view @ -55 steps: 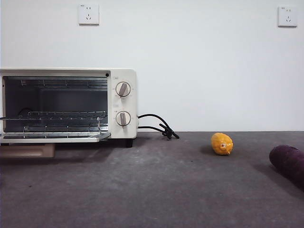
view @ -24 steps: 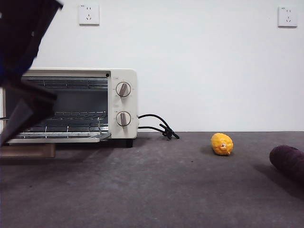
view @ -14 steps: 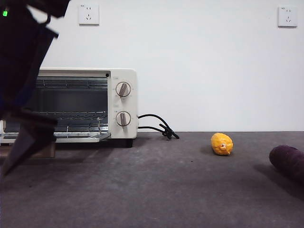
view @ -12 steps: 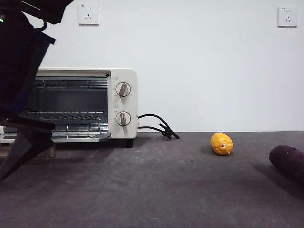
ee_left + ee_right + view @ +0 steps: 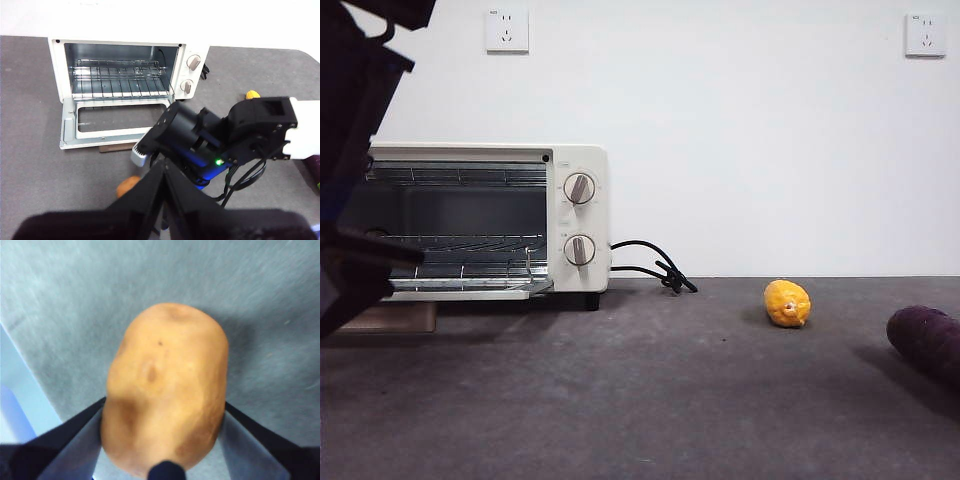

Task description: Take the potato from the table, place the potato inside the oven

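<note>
**Potato in the right arm's grip, oven door down**

The right gripper (image 5: 162, 440) has its two black fingers (image 5: 75, 440) clamped on the flanks of the potato (image 5: 165, 385) — an orange-brown oval still at the grey tabletop (image 5: 260, 305), not yet lifted clear of the surface. From the left wrist camera, that same arm (image 5: 220, 140) reaches in front of the oven (image 5: 120, 80), and a sliver of the potato (image 5: 127, 186) peeks out beneath it, near the lowered glass door (image 5: 112, 122). The cream-white oven stands open, its wire rack (image 5: 120, 85) bare to view and its two round knobs (image 5: 191, 74) on the side panel.

The left gripper (image 5: 164, 200) hangs back above the scene, its fingers pressed together with nothing between them.

From table height, a dark arm (image 5: 355, 170) fills the near edge beside the oven (image 5: 575, 220). Farther along the tabletop (image 5: 650, 400) sit a small yellow fruit (image 5: 787, 302) and — well apart from it — the end of a dark purple vegetable (image 5: 926, 340), while a black cord (image 5: 655, 265) trails from the oven's side.
</note>
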`<control>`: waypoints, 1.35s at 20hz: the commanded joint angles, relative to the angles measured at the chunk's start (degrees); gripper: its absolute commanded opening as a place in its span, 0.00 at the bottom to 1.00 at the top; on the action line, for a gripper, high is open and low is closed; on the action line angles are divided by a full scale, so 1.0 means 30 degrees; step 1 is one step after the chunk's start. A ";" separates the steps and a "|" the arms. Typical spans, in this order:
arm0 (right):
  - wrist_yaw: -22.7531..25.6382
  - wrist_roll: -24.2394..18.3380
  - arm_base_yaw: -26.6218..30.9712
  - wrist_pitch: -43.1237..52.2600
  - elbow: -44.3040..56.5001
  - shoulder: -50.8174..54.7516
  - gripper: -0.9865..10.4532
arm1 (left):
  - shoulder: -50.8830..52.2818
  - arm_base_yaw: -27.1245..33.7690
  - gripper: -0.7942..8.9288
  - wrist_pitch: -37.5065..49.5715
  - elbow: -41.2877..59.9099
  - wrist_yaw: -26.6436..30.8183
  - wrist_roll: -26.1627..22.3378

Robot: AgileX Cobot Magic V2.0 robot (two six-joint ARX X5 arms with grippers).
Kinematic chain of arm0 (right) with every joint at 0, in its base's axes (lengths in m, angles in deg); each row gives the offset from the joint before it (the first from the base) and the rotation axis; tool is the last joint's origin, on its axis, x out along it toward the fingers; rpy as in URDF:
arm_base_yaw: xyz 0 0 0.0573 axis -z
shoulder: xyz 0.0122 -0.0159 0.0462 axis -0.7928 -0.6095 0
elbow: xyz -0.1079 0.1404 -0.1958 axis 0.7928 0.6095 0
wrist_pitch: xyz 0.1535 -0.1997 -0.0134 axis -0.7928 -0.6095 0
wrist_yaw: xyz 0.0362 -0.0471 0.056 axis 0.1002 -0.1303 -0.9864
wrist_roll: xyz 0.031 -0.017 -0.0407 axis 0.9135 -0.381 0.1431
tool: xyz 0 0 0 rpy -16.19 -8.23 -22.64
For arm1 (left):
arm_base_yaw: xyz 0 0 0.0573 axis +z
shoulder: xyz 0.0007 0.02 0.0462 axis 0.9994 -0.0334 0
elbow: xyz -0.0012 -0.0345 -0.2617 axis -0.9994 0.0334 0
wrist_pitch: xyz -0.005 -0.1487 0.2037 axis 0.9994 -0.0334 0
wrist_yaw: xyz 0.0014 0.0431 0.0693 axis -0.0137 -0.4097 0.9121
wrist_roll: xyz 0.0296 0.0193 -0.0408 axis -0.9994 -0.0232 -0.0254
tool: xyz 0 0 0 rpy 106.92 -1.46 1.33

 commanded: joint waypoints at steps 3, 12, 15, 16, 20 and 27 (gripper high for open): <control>0.0095 0.0182 0.0138 0.0029 -0.0109 0.0605 0.09 | 0.0153 -0.0022 0.08 0.0051 -0.0066 -0.0007 -0.0714; 0.2506 -0.0022 0.1537 0.0058 -0.1989 0.0605 0.09 | 0.0153 -0.0029 0.08 0.0058 -0.0066 0.0000 -0.0772; 0.2965 -0.0015 0.2244 0.0372 -0.2892 0.0605 0.09 | 0.0153 -0.0022 0.08 0.0058 -0.0066 0.0022 -0.0816; 0.2958 -0.0015 0.2535 0.0656 -0.3271 0.0605 0.09 | 0.0146 -0.0022 0.08 0.0051 -0.0066 0.0073 -0.0969; 0.3016 -0.0015 0.3388 0.2783 -0.3789 0.0605 0.09 | -0.0036 -0.0022 0.08 0.0051 -0.0066 0.0131 -0.1093; 0.3796 -0.1064 0.4379 0.4634 -0.3767 0.0605 0.09 | -0.1122 -0.0029 0.08 0.0058 -0.0066 0.0138 -0.1239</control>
